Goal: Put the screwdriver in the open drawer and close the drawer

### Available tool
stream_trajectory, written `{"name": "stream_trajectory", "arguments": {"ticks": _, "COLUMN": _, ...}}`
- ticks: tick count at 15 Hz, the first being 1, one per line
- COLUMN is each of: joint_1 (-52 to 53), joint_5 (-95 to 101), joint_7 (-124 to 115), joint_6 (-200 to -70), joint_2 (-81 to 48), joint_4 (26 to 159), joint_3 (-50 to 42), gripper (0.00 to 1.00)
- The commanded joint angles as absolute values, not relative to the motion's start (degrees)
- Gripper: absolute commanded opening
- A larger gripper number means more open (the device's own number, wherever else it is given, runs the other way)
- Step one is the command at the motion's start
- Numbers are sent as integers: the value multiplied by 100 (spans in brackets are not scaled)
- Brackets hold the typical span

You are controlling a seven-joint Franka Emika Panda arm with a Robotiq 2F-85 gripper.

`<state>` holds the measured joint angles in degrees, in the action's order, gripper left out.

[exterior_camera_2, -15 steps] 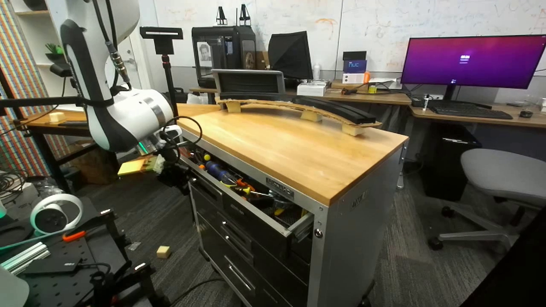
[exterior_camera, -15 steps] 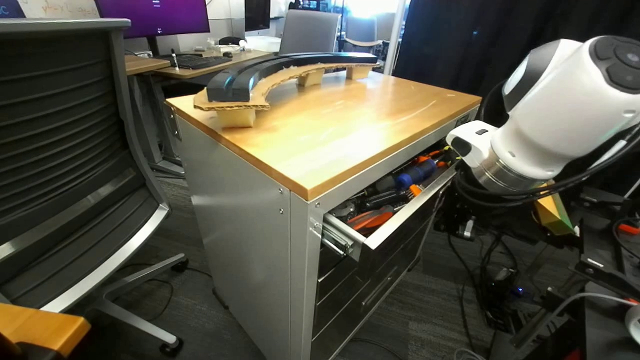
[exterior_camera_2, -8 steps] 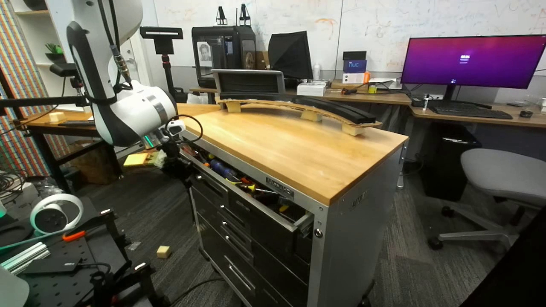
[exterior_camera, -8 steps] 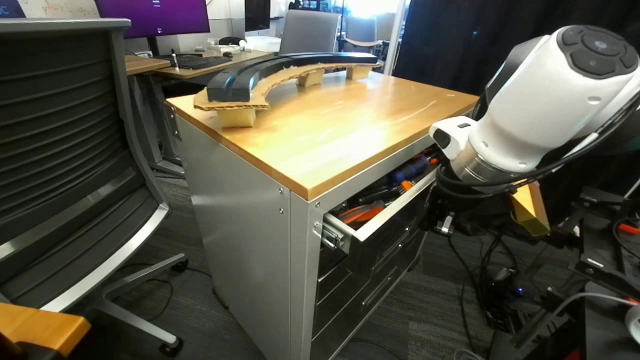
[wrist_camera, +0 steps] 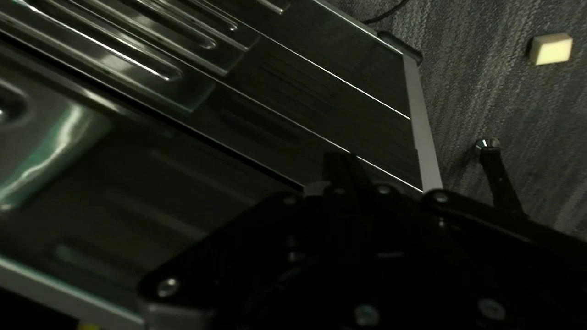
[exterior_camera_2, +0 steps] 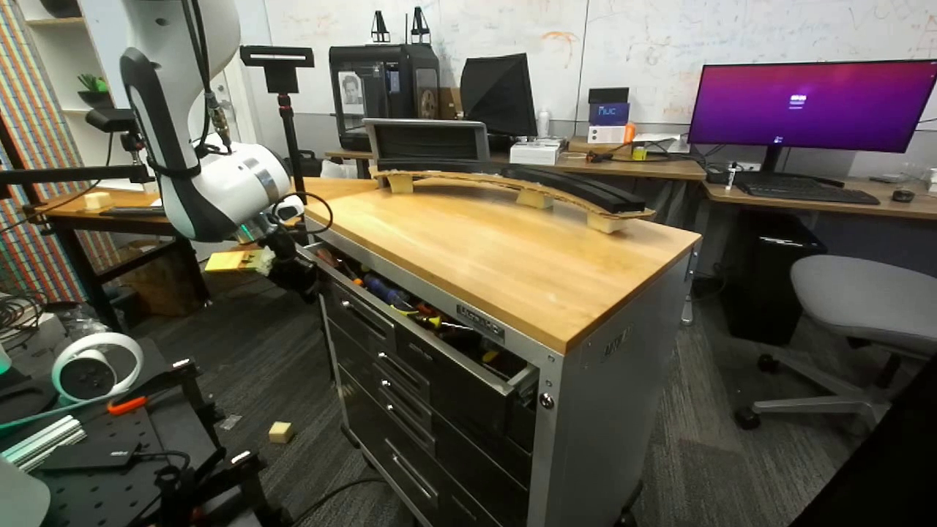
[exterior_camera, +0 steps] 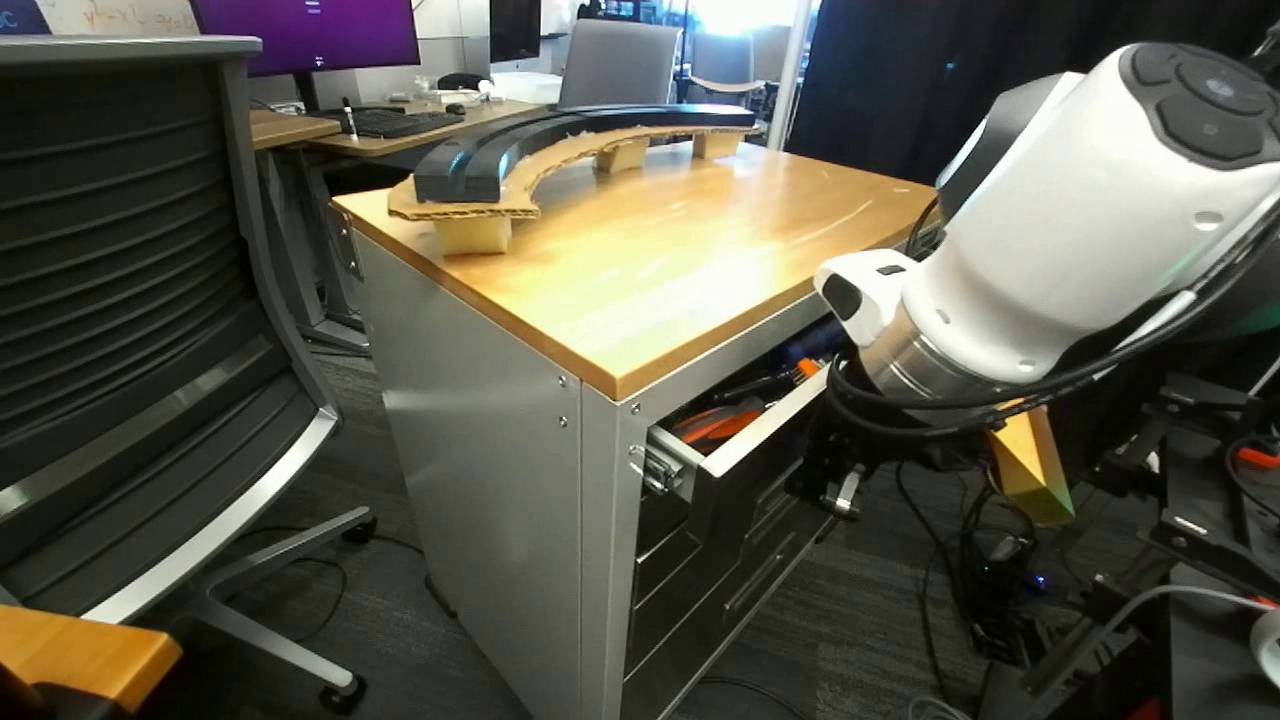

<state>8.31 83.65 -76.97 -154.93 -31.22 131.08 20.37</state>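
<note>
Closed gripper at the front of a part-open tool drawer

Cabinet (exterior_camera: 480,450): gray sheet metal, flat-sided. Worktop (exterior_camera_2: 498,241): smooth, glossy wood w/ square corners. Under its long front edge the drawer (exterior_camera: 760,428) is partway out: pale metal rim, slide rail, dark shiny front panel. Tools jumbled inside, incl. blue-handled tool (exterior_camera_2: 388,291) & orange-handled tool (exterior_camera: 715,425). Along worktop's back edge, a black curved piece (exterior_camera_2: 578,187) sits on corrugated cardboard (exterior_camera: 470,211) & pale blocks (exterior_camera: 472,236).

White robot arm (exterior_camera: 1080,240) covers the corner at one end of the front edge in an exterior view. Black gripper (wrist_camera: 339,158) is by the drawer front, fingers together; can't tell if it touches.

Room: office w/ streaky gray carpet (exterior_camera_2: 681,446), whiteboard (exterior_camera_2: 659,44), purple monitor (exterior_camera_2: 805,102), dark ribbed chair (exterior_camera: 130,200) cut off at left.

Hard to make out: screwdriver can't be picked out, so place unknown; arm hides the drawer's end near that covered corner; wrist view v. dim, drawer interior mostly out of frame.
</note>
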Motion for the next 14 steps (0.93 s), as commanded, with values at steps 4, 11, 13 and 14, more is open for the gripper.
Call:
{"name": "stream_trajectory", "arguments": {"ticks": 4, "joint_1": 1642, "joint_5": 8233, "joint_7": -7786, "joint_6": -14710, "joint_2": -3636, "joint_4": 12263, "joint_3": 1773, "gripper": 5}}
{"name": "stream_trajectory", "arguments": {"ticks": 11, "joint_1": 2102, "joint_5": 7912, "joint_7": -7828, "joint_6": -13932, "joint_2": -3945, "joint_4": 11882, "joint_3": 1709, "gripper": 5}}
{"name": "stream_trajectory", "arguments": {"ticks": 13, "joint_1": 2081, "joint_5": 7205, "joint_7": -7527, "joint_6": -13642, "joint_2": -3973, "joint_4": 11890, "joint_3": 1815, "gripper": 6}}
{"name": "stream_trajectory", "arguments": {"ticks": 14, "joint_1": 2088, "joint_5": 6797, "joint_7": -7408, "joint_6": -13481, "joint_2": -3989, "joint_4": 11866, "joint_3": 1845, "gripper": 6}}
